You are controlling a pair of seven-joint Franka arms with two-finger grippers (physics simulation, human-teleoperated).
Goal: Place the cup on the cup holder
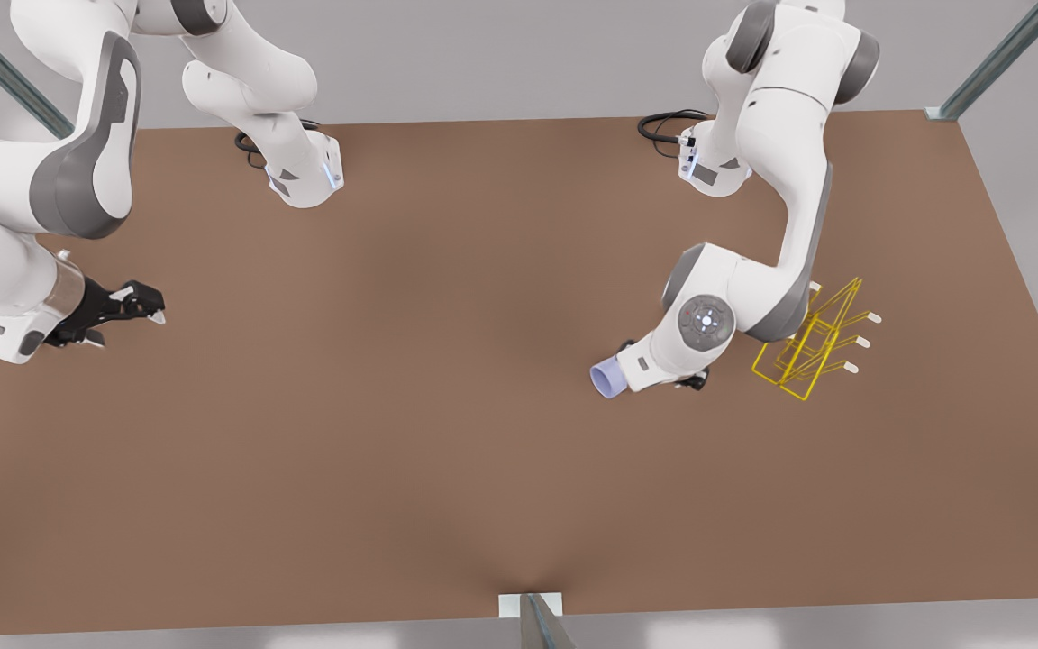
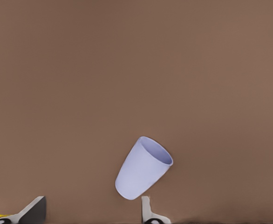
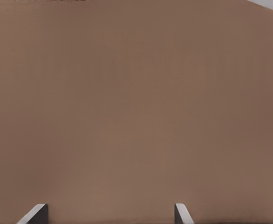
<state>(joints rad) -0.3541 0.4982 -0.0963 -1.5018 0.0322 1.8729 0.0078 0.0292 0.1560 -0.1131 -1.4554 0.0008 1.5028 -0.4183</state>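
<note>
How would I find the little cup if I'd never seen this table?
Look on the big brown table toward the front view's right, where the left arm bends low beside a yellow wire cup holder. The cup lies on its side right by the left gripper. It is the one lavender-blue thing, plain, tapered, with no handle.

The front view looks steeply down over the table (image 1: 447,469); both wrist views face it closely.

Brown tabletop (image 1: 447,433), grey floor, seemingly metal frame posts (image 1: 997,59).
</note>
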